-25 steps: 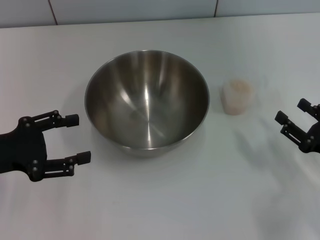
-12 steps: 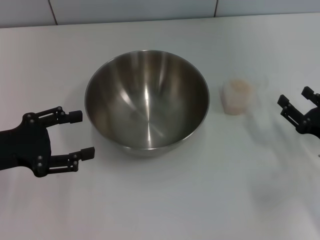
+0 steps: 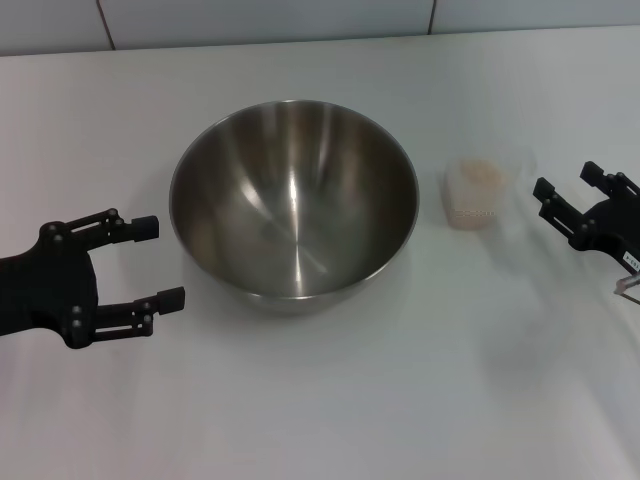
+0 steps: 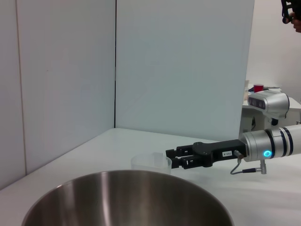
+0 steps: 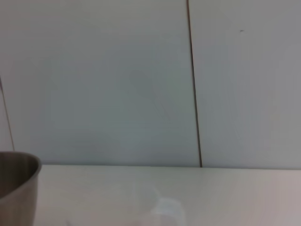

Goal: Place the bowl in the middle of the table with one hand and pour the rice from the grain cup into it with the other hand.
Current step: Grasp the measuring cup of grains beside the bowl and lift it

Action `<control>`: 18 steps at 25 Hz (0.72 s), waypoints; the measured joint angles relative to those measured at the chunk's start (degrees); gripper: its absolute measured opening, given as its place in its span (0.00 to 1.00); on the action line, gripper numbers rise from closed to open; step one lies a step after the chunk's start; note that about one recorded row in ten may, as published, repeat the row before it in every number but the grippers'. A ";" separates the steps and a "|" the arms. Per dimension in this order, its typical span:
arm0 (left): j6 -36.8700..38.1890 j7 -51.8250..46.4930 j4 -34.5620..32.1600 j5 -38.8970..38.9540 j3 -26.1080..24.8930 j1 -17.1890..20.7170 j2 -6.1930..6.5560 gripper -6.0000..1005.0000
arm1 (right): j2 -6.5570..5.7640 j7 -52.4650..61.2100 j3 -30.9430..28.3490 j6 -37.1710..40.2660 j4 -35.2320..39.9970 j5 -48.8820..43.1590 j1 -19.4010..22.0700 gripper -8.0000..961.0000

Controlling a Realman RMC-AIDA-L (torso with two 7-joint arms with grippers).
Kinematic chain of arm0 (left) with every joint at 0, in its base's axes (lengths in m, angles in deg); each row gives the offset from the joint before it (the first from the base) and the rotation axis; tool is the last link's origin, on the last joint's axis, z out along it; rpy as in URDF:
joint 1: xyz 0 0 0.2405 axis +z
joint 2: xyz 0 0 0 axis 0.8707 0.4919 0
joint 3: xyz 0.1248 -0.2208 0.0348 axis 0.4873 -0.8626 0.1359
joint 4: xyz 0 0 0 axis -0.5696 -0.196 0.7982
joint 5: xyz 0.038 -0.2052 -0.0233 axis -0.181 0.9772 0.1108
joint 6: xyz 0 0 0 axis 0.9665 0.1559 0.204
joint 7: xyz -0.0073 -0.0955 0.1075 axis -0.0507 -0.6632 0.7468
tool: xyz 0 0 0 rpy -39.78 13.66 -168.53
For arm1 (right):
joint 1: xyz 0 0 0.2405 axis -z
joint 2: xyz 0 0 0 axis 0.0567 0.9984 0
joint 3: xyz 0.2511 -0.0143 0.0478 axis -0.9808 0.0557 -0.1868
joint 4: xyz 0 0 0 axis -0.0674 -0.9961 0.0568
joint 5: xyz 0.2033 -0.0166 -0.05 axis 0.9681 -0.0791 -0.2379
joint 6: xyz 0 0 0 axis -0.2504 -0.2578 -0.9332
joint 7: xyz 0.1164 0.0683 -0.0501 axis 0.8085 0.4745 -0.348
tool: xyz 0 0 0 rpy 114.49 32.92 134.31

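Bowl (image 3: 294, 200) sits mid-surface (image 3: 320, 400), so I judge placing done. Cup (image 3: 475, 193) of rice (image 3: 480, 173) stands just beside it — my right tool (image 3: 570, 203), fingers spread, lines up; left tool (image 3: 148, 263) idles released.

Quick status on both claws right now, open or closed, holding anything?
Left claw: open, empty, beside the bowl.
Right claw: open, empty, just short of the grain cup.
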 joint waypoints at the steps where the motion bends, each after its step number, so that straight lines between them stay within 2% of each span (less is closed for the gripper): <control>1: 0.00 0.00 0.00 0.00 0.00 0.00 0.00 0.83 | 0.00 0.06 -0.05 -0.07 -0.02 0.00 -0.13 0.74; 18: -0.89 0.27 -0.05 -0.23 -0.05 -0.61 0.03 0.83 | 0.00 0.55 -0.18 -2.46 -1.33 -0.01 -2.47 0.74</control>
